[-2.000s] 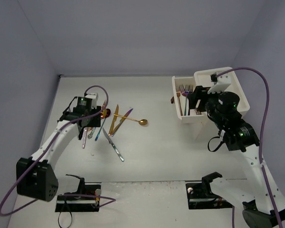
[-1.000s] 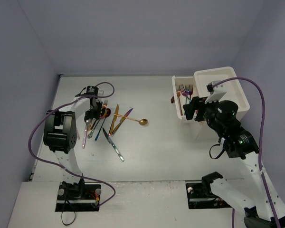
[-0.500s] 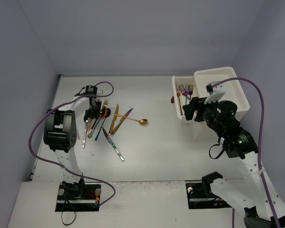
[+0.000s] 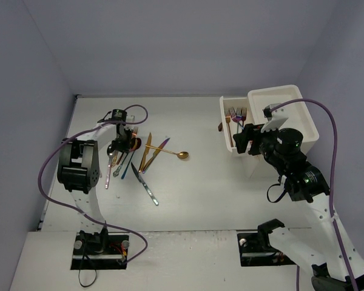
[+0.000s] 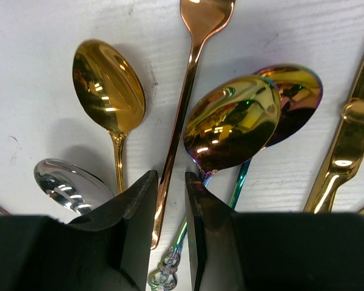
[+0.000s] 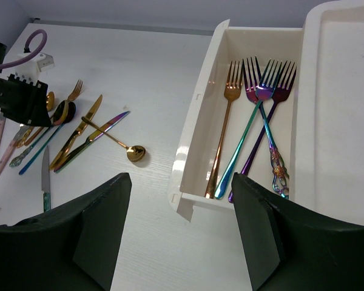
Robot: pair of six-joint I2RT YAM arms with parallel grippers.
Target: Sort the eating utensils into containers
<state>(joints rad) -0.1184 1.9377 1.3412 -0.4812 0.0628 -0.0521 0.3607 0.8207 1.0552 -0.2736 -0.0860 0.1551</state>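
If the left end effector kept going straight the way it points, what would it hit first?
Most likely the rose-gold utensil handle lying between the left end effector tips, table just beneath; depth is unclear.

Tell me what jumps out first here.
A fan of gold, purple and iridescent cutlery lies left on the table, the left gripper low over it with a gold handle between its fingers. Right, an open white drawer holds four forks, under the open right gripper.
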